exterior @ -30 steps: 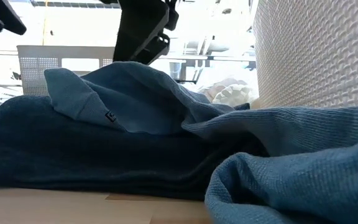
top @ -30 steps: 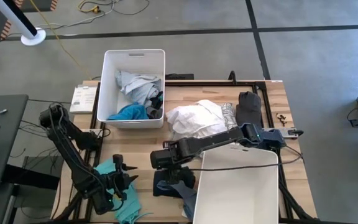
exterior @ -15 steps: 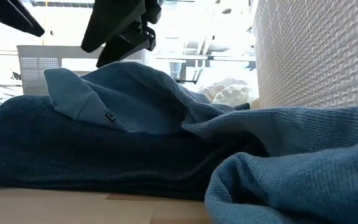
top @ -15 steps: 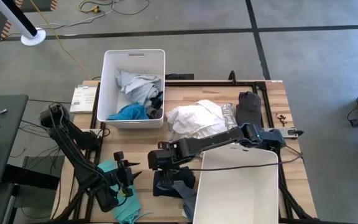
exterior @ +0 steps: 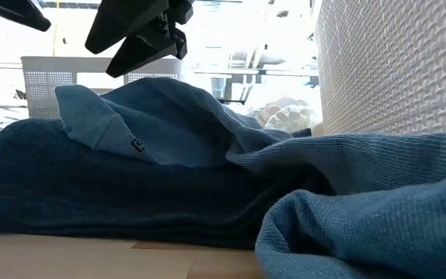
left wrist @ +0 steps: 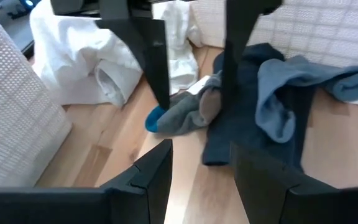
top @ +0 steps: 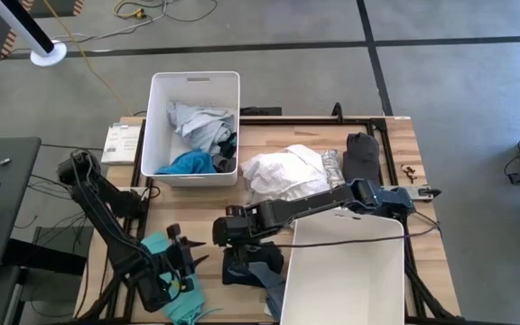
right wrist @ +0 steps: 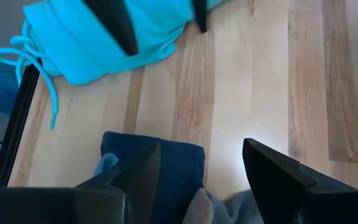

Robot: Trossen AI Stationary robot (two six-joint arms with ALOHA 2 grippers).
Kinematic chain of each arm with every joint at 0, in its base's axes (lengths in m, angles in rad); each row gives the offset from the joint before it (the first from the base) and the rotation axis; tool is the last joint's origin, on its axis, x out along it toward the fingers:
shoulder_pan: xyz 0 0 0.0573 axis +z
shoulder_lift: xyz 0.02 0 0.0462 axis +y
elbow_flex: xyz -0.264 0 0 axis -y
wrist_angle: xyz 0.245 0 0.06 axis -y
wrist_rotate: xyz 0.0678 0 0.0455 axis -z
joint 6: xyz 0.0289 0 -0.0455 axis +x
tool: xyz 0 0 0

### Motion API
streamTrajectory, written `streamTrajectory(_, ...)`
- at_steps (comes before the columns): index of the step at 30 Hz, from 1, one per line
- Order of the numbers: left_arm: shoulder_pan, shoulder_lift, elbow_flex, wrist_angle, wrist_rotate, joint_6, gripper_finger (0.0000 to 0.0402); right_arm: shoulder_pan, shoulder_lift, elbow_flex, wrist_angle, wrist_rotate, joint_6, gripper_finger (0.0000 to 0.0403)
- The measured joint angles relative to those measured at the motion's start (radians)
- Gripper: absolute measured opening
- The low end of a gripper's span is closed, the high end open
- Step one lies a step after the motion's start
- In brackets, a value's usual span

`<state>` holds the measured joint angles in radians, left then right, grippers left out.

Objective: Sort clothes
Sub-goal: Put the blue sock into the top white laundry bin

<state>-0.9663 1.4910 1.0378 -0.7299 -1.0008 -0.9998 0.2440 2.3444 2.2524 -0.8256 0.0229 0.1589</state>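
Note:
A dark blue garment [top: 246, 266] lies crumpled on the table against the near white bin [top: 346, 226]. A grey sock with a blue toe [left wrist: 179, 112] rests beside it. My right gripper [top: 218, 236] hangs open just above this garment [right wrist: 166, 168], touching nothing. A teal garment with a drawstring [top: 162, 271] lies at the table's near left corner. My left gripper [top: 188, 253] stands open over its right edge, fingers [left wrist: 160, 171] empty and pointing toward the blue garment [left wrist: 247, 118]. White clothes [top: 287, 171] and a dark grey piece [top: 361, 153] lie farther back.
The far white bin [top: 165, 90] holds grey-white, teal-blue and dark clothes. The near bin's textured wall [exterior: 393, 62] stands close on the right of the blue garment [exterior: 130, 163]. Bare wood [right wrist: 241, 74] lies between the teal garment [right wrist: 104, 37] and the blue one.
My right gripper has tipped upward, and its fingers have risen off the blue garment and swung a little toward the table's left edge, staying open. My left gripper has rolled about its own line over the teal garment. The clothes have not moved.

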Motion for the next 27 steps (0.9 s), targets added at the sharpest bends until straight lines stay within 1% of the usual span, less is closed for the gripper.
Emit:
streamTrajectory(6, -0.005, 0.0, 0.0, 0.007, 0.043, 0.026, 0.0155, 0.0, 0.0, 0.0, -0.002, 0.0, 0.0, 0.0243)
streamTrajectory(27, 0.012, 0.0, 0.0, 0.013, 0.001, 0.061, 0.0155, 0.0, 0.0, 0.0, -0.003, 0.0, 0.0, 0.0243)
